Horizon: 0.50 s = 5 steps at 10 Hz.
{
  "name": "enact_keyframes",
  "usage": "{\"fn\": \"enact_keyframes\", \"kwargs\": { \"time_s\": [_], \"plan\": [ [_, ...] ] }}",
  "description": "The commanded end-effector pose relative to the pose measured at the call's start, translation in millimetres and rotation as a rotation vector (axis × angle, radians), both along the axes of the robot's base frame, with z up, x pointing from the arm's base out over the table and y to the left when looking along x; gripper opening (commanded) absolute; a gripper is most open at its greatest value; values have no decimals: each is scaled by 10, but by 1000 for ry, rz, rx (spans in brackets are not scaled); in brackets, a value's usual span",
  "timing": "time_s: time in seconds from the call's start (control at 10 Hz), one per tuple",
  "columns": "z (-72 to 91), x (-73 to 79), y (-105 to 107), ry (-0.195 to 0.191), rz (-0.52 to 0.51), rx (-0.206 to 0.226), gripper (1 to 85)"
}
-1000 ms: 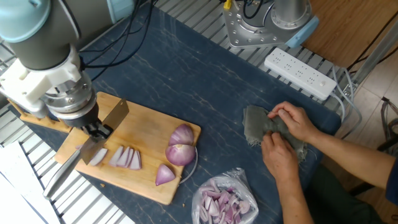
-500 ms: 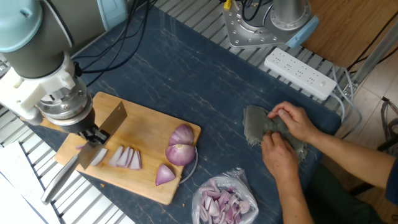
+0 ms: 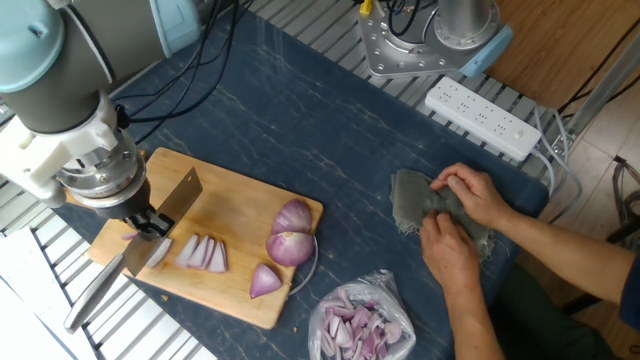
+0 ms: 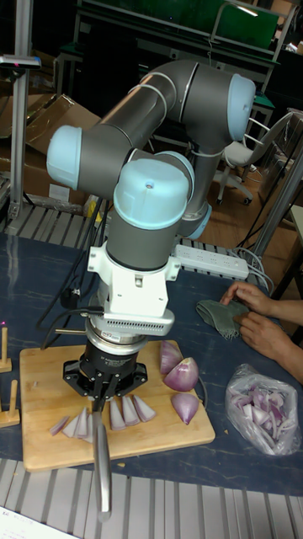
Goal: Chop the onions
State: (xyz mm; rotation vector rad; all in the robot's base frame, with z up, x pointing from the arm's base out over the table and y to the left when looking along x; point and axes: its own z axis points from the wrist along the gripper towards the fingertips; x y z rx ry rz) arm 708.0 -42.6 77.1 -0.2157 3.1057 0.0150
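Observation:
Red onions lie on a wooden cutting board [image 3: 235, 195] [image 4: 38, 438]. A row of thin slices [image 3: 200, 253] [image 4: 114, 415] sits at its left. Two halves [image 3: 291, 232] [image 4: 178, 365] and a wedge [image 3: 264, 282] [image 4: 185, 407] sit at its right. My gripper [image 3: 146, 222] [image 4: 102, 391] hangs over the board's left end, shut on a knife [image 3: 172, 203]. The knife's silver handle [image 3: 95, 288] [image 4: 102, 467] points off the board's front edge, and its blade stands just left of the slices.
A clear bag of onion bits [image 3: 360, 325] [image 4: 261, 408] lies right of the board. A person's hands [image 3: 455, 215] [image 4: 252, 316] hold a grey cloth [image 3: 415, 200]. A power strip [image 3: 482, 118] and another robot's base [image 3: 420, 40] are at the back. Wooden pegs [image 4: 7, 379] stand at the board's left.
My arm has shifted a little to the left and taken the knife with it, so the blade is slightly further from the slices. The onions and the person's hands have not moved.

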Motion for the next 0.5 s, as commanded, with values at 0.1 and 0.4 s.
{"fn": "enact_keyframes", "kwargs": {
  "time_s": [0.1, 0.4],
  "plan": [
    [-6, 23, 8, -1, 2, 8, 10],
    [-51, 61, 21, -3, -1, 8, 10]
  ]
}}
